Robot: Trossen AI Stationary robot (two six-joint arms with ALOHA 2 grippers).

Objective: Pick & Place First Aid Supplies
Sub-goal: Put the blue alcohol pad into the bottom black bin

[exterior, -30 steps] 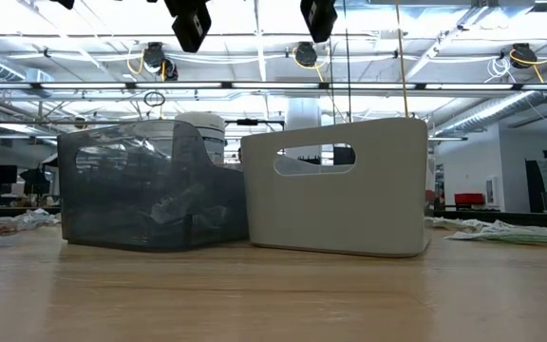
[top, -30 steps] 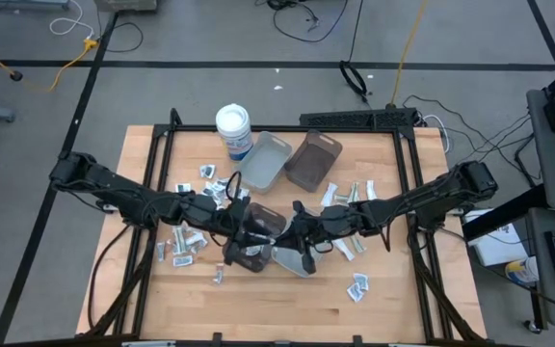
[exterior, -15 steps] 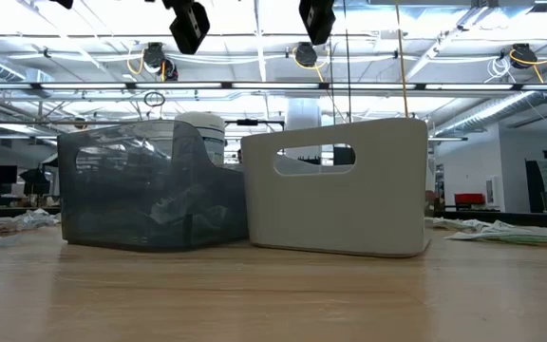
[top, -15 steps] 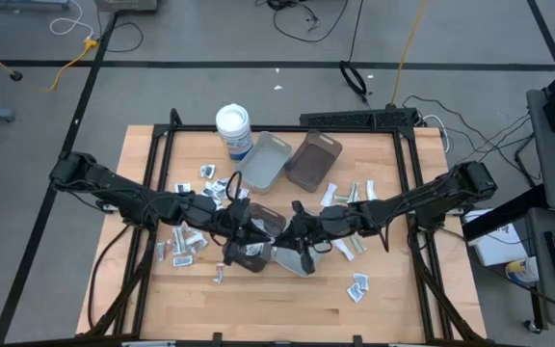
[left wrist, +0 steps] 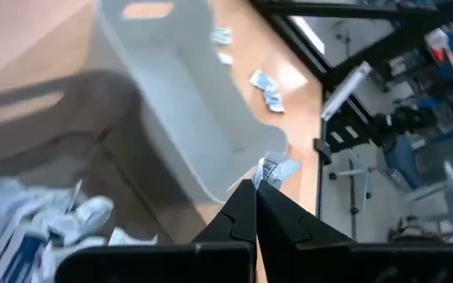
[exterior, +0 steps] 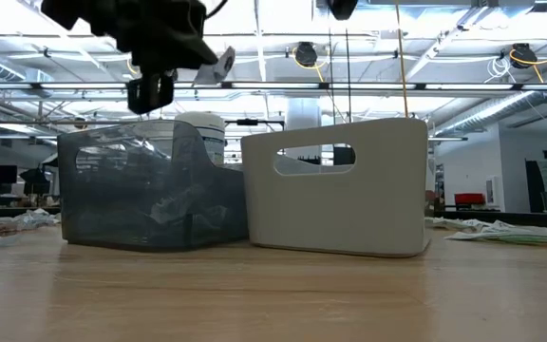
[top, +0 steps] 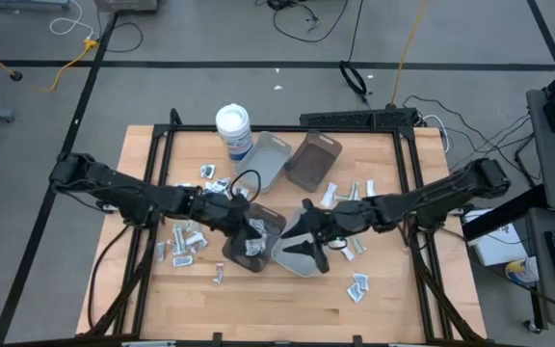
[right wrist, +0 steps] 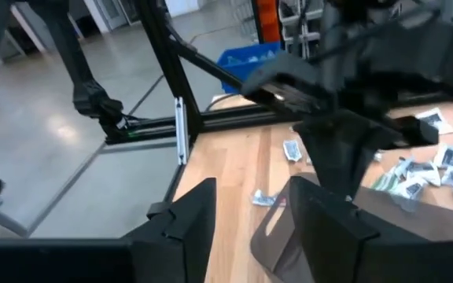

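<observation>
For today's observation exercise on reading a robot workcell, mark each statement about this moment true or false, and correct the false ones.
1. The left gripper is shut on a small packet. True.
2. The right gripper has its fingers apart and holds nothing. True.
3. The dark tray under the left gripper is empty. False: packets lie in it, as the left wrist view and low view show.
4. The white round tub lies on its side at the table's near edge. False: it stands upright at the far edge, beside the far grey tray.
5. All packets are already in trays. False: loose packets lie scattered on the table.
</observation>
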